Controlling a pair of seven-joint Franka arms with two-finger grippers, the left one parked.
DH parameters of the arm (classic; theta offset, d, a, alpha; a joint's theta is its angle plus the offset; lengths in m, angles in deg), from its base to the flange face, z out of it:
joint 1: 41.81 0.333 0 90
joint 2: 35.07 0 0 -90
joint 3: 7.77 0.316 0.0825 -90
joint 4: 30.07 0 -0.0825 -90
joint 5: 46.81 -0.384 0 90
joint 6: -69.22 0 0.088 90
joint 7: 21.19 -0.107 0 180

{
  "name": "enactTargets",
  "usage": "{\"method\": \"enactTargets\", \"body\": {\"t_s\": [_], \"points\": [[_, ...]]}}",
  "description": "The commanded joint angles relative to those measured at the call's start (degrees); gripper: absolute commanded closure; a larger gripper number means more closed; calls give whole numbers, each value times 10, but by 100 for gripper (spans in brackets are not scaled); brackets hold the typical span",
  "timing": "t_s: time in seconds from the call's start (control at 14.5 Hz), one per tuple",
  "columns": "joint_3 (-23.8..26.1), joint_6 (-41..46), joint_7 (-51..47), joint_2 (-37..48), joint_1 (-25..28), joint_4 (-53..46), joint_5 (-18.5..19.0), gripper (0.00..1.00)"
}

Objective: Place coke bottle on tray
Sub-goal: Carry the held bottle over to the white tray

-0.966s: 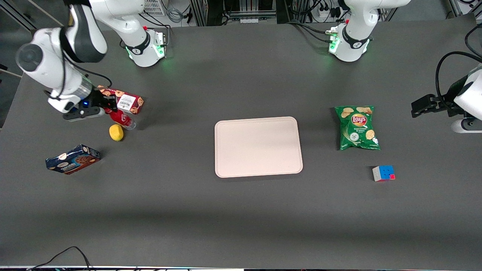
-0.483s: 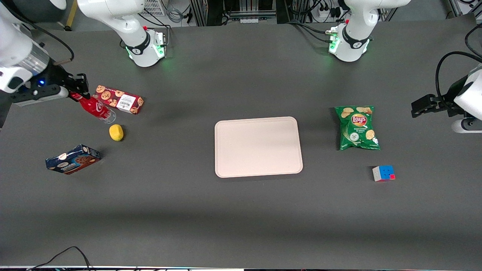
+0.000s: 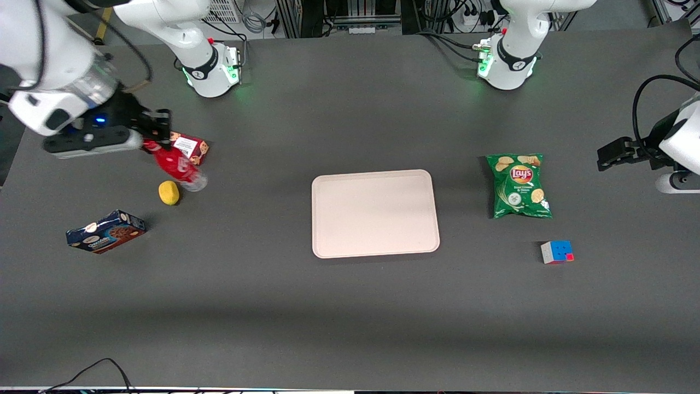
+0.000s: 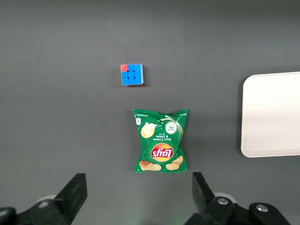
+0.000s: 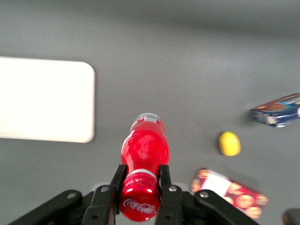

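- Carrying is the step in hand, as I read it: grab looks done, transport to the tray not finished, release not yet done.
- Tabletop is dark grey; tray sits mid-tabletop, flat, nothing on it.
- Chips bag lies at approx 3 o'clock of the tray, toward the parked arm's end; cube near it, nearer the front cam. Neither is in the route.
- Blue box at approx 9 o'clock of the tray, toward the working arm's end.
- Red cookie box is partly covered by the bottle in the front view.
- Coke bottle hangs tilted off the tabletop, cap end in the grip, base pointing toward the tray; it's at approx 10 o'clock of the tray, well apart from it.
- Pincer is clamped on the bottle's neck, one finger each side, per wrist view.
- Lemon sits on the tabletop just at 6 o'clock of the bottle.
- Next move calls for: swing toward 3–4 o'clock until over the tray's middle, lower till the bottle rests inside the rim, then let go. Round bottle prob. rolls if dropped from height.
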State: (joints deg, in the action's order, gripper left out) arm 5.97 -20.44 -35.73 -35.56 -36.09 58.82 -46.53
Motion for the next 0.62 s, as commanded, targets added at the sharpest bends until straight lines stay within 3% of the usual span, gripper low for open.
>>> {"method": "enactTargets", "body": {"t_s": [0.0, 0.28, 0.55], "points": [[57, 27, -163, -123, 43, -133, -4, 100], [60, -19, -243, -201, 110, -161, 9, 100], [100, -83, -333, -266, 149, -154, 80, 100]]}}
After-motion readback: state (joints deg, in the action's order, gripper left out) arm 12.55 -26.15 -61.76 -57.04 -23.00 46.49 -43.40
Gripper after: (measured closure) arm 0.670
